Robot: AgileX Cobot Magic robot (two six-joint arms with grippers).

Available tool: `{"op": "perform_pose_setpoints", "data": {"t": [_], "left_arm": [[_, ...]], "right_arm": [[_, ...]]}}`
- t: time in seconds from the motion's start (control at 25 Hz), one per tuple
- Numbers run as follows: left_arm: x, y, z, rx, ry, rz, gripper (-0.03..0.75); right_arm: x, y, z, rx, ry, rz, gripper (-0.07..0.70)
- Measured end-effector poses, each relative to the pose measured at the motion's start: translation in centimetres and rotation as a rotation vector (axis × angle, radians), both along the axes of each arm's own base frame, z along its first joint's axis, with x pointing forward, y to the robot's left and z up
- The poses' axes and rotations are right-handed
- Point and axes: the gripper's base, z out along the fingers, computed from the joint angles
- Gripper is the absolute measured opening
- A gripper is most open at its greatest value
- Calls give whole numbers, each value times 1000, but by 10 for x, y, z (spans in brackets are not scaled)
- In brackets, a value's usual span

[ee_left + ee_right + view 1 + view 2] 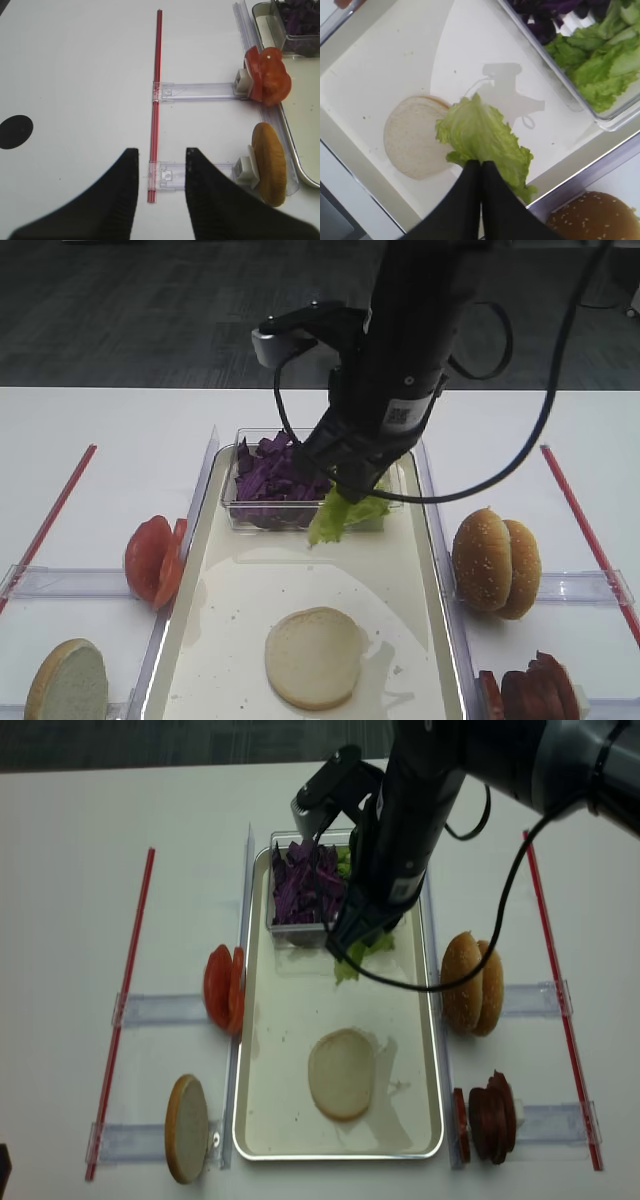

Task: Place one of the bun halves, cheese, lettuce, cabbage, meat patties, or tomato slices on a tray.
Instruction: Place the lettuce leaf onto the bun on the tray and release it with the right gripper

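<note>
Lettuce [482,137] hangs from right gripper [480,167], jaws clamped on its stem end, above tray [400,560] near clear box [240,512]; carry to bun half [313,657], lower until leaf drapes, then release; left gripper [160,172] jaws apart over table [75,75].
</note>
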Motion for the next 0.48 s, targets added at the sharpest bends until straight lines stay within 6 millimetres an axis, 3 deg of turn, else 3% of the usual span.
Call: {"op": "perform_pose_setpoints", "data": {"t": [0.48], "left_arm": [[0, 0, 0, 0, 0, 0, 223]], "right_arm": [[-38, 16, -33, 42, 23, 83, 29]]}}
